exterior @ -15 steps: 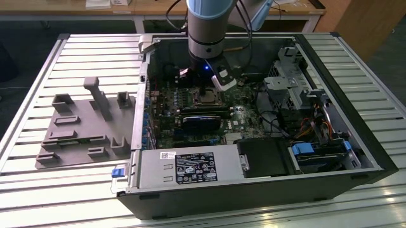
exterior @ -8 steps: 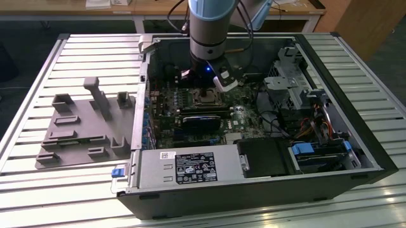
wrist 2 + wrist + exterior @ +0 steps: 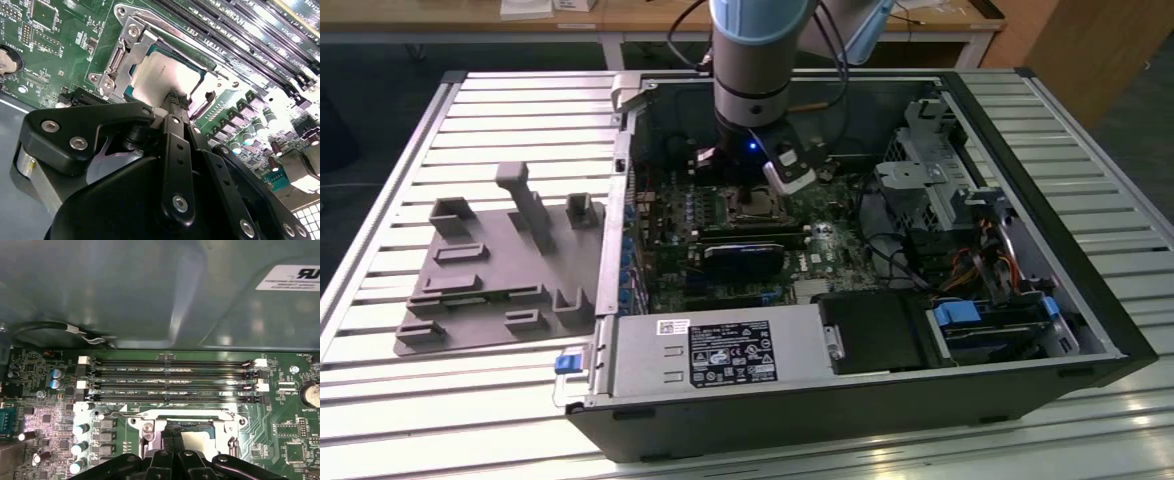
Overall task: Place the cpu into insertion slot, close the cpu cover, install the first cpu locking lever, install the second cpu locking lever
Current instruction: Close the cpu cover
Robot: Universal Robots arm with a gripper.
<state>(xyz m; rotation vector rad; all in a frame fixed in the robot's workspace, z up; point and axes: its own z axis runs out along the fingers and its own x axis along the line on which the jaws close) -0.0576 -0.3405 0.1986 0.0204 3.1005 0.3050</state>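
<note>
Silvery-grey metal lay right under your claw. Its two black fingers were drawn together with nothing between them. The joined tip met the near edge of the cpu, touching it or just above it; I could not tell which. The cpu sat flat in the insertion slot, directly beneath the claw. Just beside the tip, the cpu cover framed the chip, whose top showed through the window. The cover looked down, though I could not tell whether it was fully seated.

My judgement is that you were at a pressing stage. Push straight down along the fingers, gently, and avoid any sideways drag. A slanted tip could skate across the smooth lid or nudge the chip off its seat.

Room was narrow. Close to one side of the claw stood a row of capacitors. Just past the cover ran the long memory slots. Farther beyond rose the case wall, which would limit any lean that way. In the exterior view a black card lay near the claw on the opposite side. Well apart, outside the case, a grey fixture rested on the slatted counter. Straight up looked like the free way out.
</note>
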